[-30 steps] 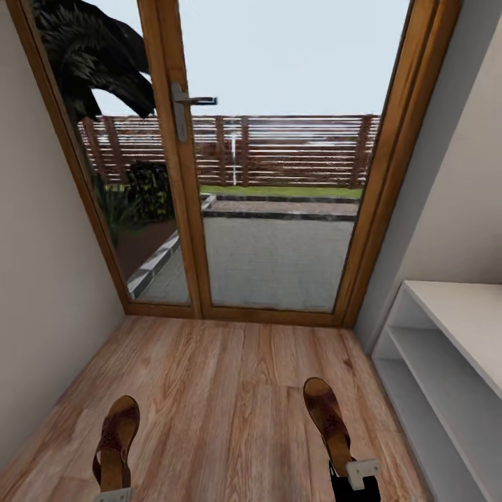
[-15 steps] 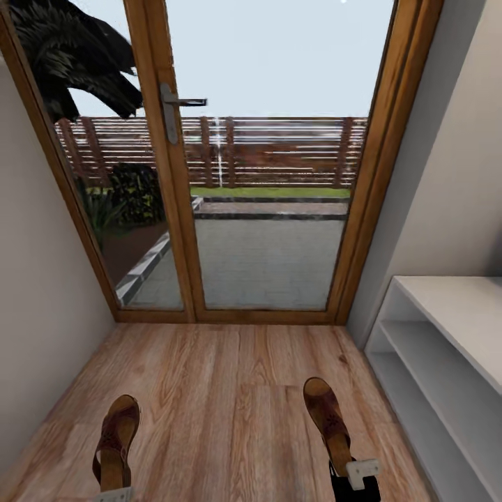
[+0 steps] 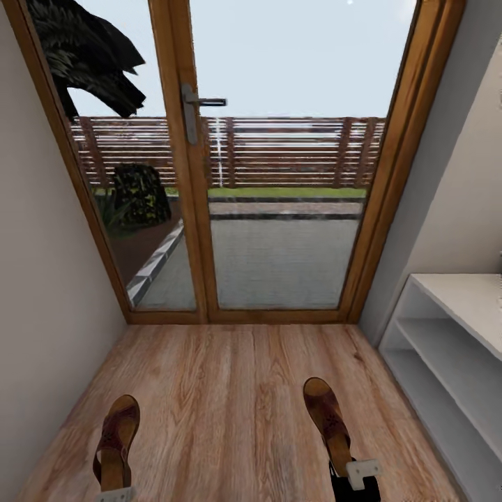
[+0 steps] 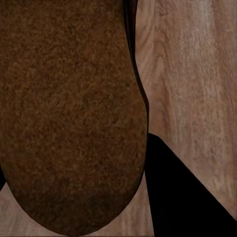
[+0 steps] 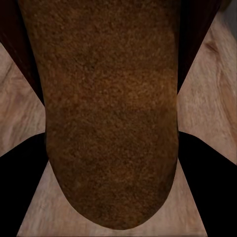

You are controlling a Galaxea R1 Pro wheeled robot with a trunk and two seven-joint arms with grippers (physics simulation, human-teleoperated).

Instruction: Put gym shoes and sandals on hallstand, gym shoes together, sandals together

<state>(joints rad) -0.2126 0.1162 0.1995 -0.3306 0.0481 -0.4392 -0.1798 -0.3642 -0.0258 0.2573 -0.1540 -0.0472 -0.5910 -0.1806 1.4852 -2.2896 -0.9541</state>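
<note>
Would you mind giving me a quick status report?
Left claw holds a sandal; right claw holds the other sandal. Rack at right, shelves bare where visible. Floor ahead unobstructed.

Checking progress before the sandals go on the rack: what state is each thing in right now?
Left sandal: held off the floor at its heel by the left tool, toe forward.
Right sandal: held by the right tool, toe forward.
Hallstand: both visible shelves bare, top bare where seen.
Glass door: shut, handle level.
Corridor floor: no shoes lying on the visible part.
</note>
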